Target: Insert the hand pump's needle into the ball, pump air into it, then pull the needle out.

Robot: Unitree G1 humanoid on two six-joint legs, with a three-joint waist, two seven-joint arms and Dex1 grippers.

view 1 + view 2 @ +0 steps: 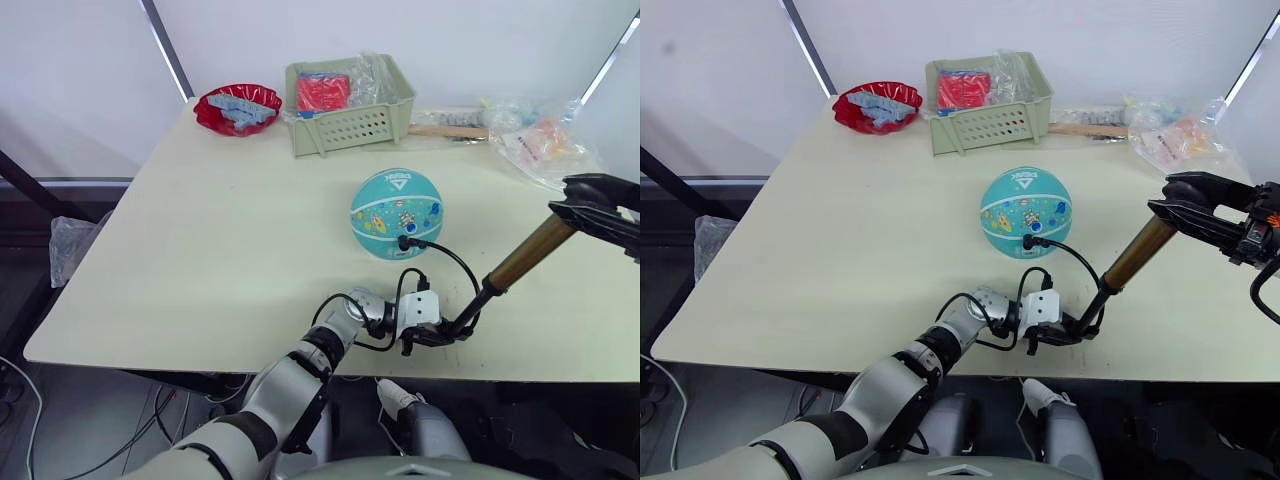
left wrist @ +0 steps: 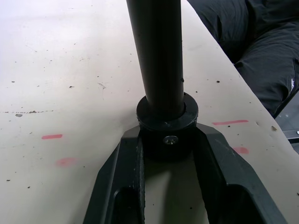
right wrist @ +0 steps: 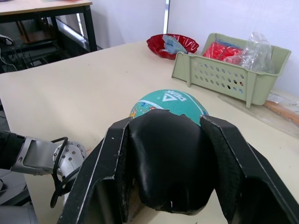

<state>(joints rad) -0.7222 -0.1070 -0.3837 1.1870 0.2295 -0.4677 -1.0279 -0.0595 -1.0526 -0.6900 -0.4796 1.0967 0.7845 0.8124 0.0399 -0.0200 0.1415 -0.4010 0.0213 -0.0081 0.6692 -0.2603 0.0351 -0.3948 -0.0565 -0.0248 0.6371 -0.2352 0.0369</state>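
Your table (image 1: 200,250) holds: a red bowl (image 1: 238,108) of blue pieces; a green basket (image 1: 349,95) with a red packet and clear plastic; the ball (image 1: 396,212), mid-table, hose fitting plugged in. Left gripper (image 1: 432,335) clamps the pump (image 1: 520,257) base; right gripper (image 1: 585,212) clamps its handle.

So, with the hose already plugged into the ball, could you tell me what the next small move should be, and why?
Probably push the black T-handle down along the cylinder. The hose fitting already sits against the teal ball, the left gripper clamps the hand pump at its black base on the table, and the right gripper grips the handle with the pump tilted and extended.
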